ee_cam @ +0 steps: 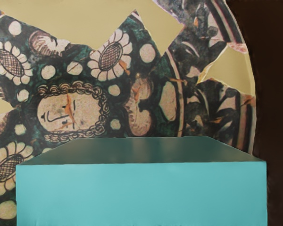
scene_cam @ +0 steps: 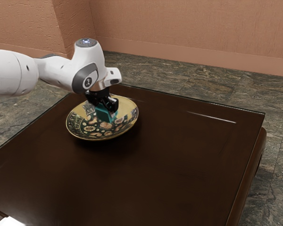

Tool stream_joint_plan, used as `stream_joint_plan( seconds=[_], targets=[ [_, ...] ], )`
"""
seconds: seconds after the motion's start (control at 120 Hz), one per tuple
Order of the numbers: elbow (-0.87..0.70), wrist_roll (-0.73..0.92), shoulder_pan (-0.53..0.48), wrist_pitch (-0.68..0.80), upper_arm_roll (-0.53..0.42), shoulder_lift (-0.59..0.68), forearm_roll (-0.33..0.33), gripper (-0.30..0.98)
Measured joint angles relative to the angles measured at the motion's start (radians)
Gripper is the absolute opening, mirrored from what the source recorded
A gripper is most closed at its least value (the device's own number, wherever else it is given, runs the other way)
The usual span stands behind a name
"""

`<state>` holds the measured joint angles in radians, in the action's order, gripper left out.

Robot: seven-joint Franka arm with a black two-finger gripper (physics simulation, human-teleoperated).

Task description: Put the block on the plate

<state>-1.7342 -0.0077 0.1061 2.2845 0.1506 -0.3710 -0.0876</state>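
The gripper (scene_cam: 106,108) is holding the block (scene_cam: 104,115), its black fingers closing on the teal piece from two sides. In the wrist view the block is looming closest, presenting a bright turquoise face below a darker, greenish one. In the exterior view it is hanging from the fingers over the plate (scene_cam: 82,132), within the outline of the rim; whether its underside is touching the plate, I cannot tell. The plate is spreading beneath in dark green, cream and plain yellow, and in the wrist view its painting is showing a curly-haired face, petalled flowers and pale dots, with jagged yellow patches cutting into the pattern. Above the gripper the white arm (scene_cam: 58,70) is reaching in from the exterior view's left, its hand pointing downward. Around the plate the dark brown table (scene_cam: 179,160) is stretching out, its surface catching a thin streak of light toward the exterior view's right; the plate is sitting near its far edge. Beyond the table the grey, veined stone floor (scene_cam: 188,77) is running back to a pale reddish baseboard (scene_cam: 212,61), and behind that the salmon-coloured wall (scene_cam: 188,26) is rising, a corner jutting forward on the exterior view's left.
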Motion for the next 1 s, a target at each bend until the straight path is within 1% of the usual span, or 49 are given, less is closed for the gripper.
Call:
stream_joint_plan(
  seconds=[0.133,0.225,0.258,0.308,0.4,0.508,0.575,0.658,0.708,0.825,0.925,1.0],
  targets=[
    [0.164,0.019,-0.066,-0.001,-0.031,-0.154,-0.006,0.39],
    [0.221,0.031,-0.117,-0.001,-0.07,-0.224,-0.007,0.39],
    [0.228,0.035,-0.126,-0.001,-0.078,-0.233,-0.007,0.4],
    [0.233,0.041,-0.133,-0.001,-0.084,-0.234,-0.005,0.45],
    [0.227,0.051,-0.136,-0.002,-0.087,-0.217,-0.002,0.54],
    [0.216,0.061,-0.137,-0.002,-0.087,-0.196,-0.001,0.6],
    [0.198,0.067,-0.137,-0.003,-0.087,-0.166,-0.001,0.62],
    [0.15,0.072,-0.133,-0.004,-0.089,-0.084,0.0,0.64],
    [0.124,0.072,-0.126,-0.015,-0.097,-0.029,0.024,0.65],
    [0.086,0.049,-0.099,-0.104,-0.102,0.098,0.062,0.67],
    [0.039,0.03,-0.078,-0.183,-0.103,0.205,0.07,0.67],
    [0.031,0.019,-0.07,-0.24,-0.103,0.254,0.07,0.68]
  ],
)
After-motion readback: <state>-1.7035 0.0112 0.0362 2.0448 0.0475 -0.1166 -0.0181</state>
